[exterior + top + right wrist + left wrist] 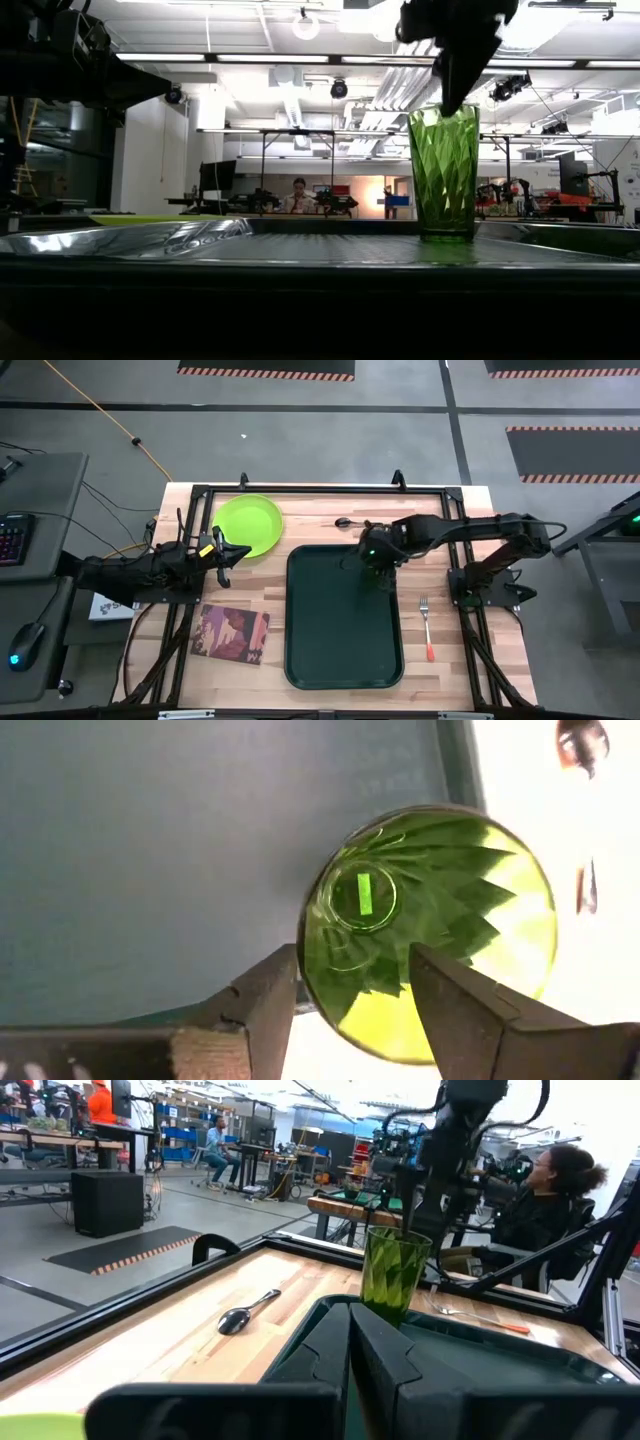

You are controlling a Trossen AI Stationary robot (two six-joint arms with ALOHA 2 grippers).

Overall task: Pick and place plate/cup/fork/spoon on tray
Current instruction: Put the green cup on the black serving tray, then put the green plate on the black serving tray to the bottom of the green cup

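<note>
Around me lies a grey concrete floor crossed by dark tape lines, with black mats edged in orange-and-white hazard stripes. An orange cable snakes across it. A keyboard and mouse sit on a side desk. Beyond, I see fluorescent ceiling lights, workbenches, and a seated person.

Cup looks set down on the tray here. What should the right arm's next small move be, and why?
Probably lift the right gripper straight up, clear of the cup. The cup stands upright on the tray, and the fingers stand apart around its rim, so the grip looks released. Rising vertically avoids tipping it; the spoon and fork lie on the table, off the tray.
</note>
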